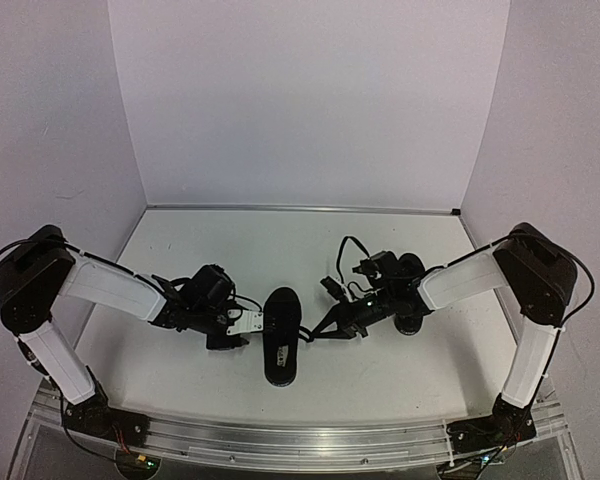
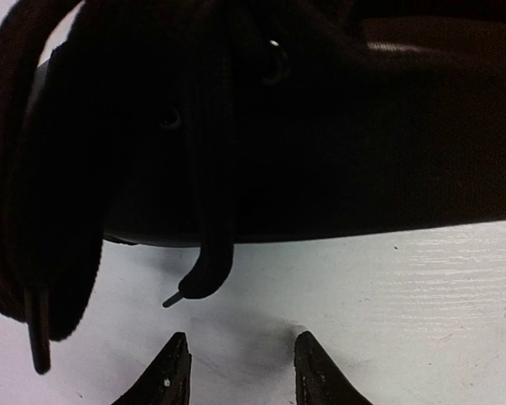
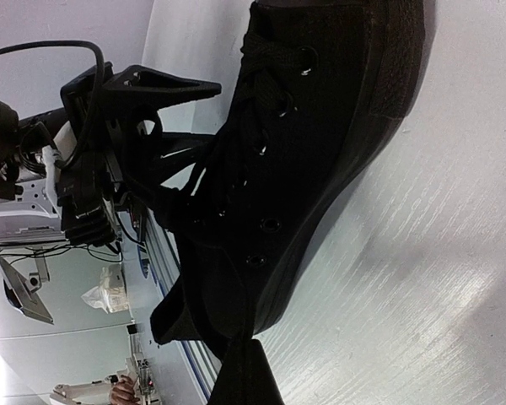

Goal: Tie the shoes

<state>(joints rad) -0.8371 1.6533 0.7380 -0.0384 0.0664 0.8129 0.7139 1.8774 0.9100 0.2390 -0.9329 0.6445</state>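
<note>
Two limp black laces [image 2: 209, 253] hang off the soft all-black low shoe [image 1: 281, 335]; my left gripper [image 2: 240, 369], jaws apart, should pinch near a stiff tip; for my right gripper [image 1: 332, 325] I cannot tell.

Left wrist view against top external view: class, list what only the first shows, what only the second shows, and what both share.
Only the left wrist view: a lace tip hanging down the side of the middle shoe, a shiny eyelet, and the left gripper with its fingers apart and nothing between them. Only the top external view: the left arm, the walls, and the right arm with a second shoe partly under it. Both: the middle shoe and the white table.
</note>
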